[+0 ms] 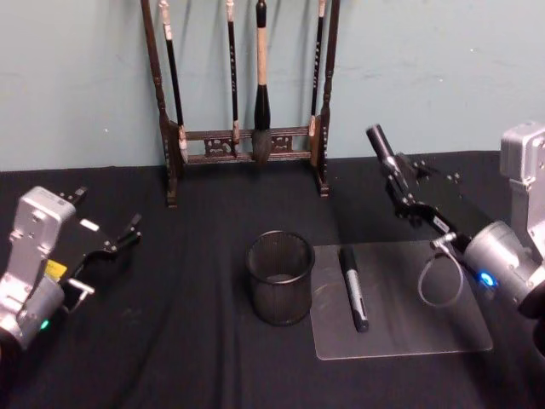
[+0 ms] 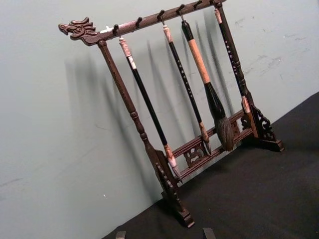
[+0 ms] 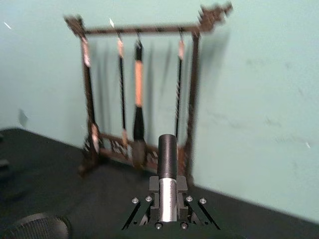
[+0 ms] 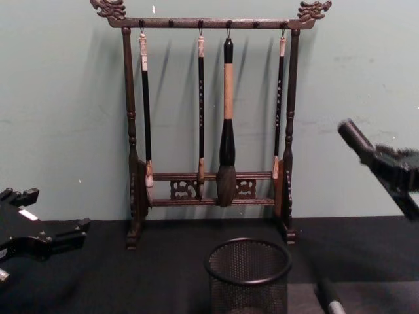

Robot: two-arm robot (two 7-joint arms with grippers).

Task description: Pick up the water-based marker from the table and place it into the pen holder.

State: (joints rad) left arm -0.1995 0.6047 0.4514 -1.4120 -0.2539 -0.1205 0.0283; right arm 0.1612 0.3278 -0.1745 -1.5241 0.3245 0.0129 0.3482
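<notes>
Left claw parked low at near left over the worktop, fingers spread wide, holding nothing. Mid worktop there is a clear sheet with a second marker lying flat on it, just right of the holder and not touching it. Holder stands upright and looks empty inside. Right claw is up in the air, to the right of the holder and beyond it, clamped on the marker around its silver barrel, black end sticking out and up toward the wall. So the pick looks done and the placing is left: bring it over the rim, tip it down, let go. Marker is well apart from the holder mouth. Far back at the wall stands a brush rack with four brushes hanging, not part of this job
</notes>
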